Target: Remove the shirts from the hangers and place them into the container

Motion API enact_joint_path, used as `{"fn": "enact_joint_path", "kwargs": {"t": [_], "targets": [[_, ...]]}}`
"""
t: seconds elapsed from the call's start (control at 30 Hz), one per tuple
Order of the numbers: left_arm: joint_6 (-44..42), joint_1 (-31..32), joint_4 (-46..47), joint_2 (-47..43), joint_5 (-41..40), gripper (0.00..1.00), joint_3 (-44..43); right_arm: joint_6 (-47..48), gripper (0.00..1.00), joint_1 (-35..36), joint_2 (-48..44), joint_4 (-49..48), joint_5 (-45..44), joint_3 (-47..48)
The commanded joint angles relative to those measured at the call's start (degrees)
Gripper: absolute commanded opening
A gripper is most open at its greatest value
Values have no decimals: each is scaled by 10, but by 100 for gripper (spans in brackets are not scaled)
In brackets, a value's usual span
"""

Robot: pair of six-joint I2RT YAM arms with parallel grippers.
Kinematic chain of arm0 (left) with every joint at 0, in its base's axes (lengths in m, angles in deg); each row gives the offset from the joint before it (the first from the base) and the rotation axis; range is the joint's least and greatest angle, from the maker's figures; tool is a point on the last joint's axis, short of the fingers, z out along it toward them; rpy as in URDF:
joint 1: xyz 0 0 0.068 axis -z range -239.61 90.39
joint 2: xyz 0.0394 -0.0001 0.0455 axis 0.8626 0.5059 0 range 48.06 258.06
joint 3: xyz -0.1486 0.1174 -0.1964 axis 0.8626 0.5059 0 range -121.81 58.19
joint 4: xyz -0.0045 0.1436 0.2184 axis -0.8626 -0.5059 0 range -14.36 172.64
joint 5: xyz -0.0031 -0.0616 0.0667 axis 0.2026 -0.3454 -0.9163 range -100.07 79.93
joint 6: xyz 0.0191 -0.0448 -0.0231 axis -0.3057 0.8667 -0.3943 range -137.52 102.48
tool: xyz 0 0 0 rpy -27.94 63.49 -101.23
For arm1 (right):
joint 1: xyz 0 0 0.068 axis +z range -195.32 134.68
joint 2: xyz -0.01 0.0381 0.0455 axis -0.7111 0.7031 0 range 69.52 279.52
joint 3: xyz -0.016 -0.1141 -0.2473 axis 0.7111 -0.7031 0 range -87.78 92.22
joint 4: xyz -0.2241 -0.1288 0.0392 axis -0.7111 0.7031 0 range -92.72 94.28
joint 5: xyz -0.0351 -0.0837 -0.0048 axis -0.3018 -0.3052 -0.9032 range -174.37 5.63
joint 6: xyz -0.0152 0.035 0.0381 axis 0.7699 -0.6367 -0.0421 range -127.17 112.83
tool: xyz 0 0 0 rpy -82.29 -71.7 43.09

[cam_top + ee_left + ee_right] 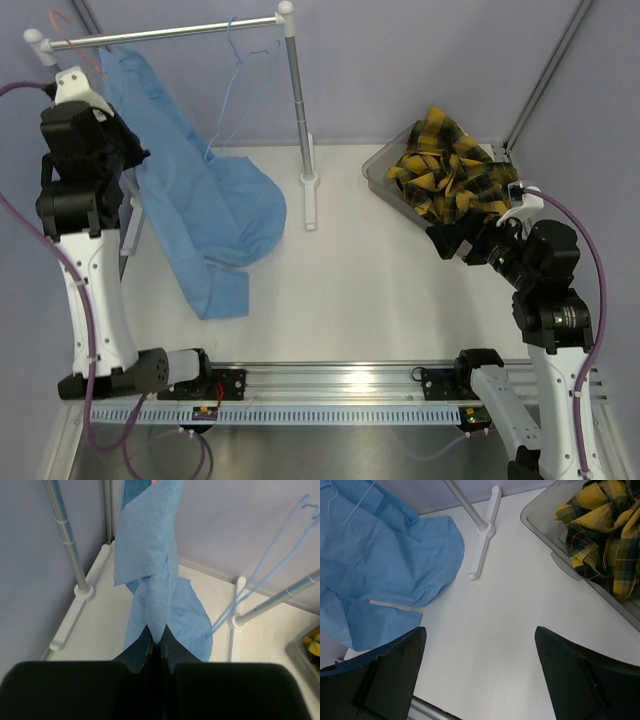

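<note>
Left wrist shows my left end effector (156, 652) clenched on the blue shirt (150, 555) at eleven o'clock, to drag it free; right end effector (480, 640) released beside the container (547, 532), two o'clock.

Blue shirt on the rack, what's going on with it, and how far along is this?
The left hand is shut on a fold of the light blue shirt, which hangs from the left end of the rail near the red hanger and trails onto the table. The light blue hanger hangs bare. The plaid shirt already lies in the clear container; the right hand hovers open beside it, empty.
</note>
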Motion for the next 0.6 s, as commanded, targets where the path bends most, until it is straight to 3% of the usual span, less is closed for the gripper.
{"fn": "enact_joint_path", "kwargs": {"t": [0.0,0.23,0.37,0.57], "targets": [[44,-3,30,-57,41,0,105,9,100,10,4,-2,16,11],[69,13,27,-219,100,0,338,24,99,32,22,11,-12,26],[49,29,19,-305,167,0,413,29,100,44,46,5,-13,34],[-27,57,20,-356,278,0,493,56,99,67,110,19,-45,73]]}}
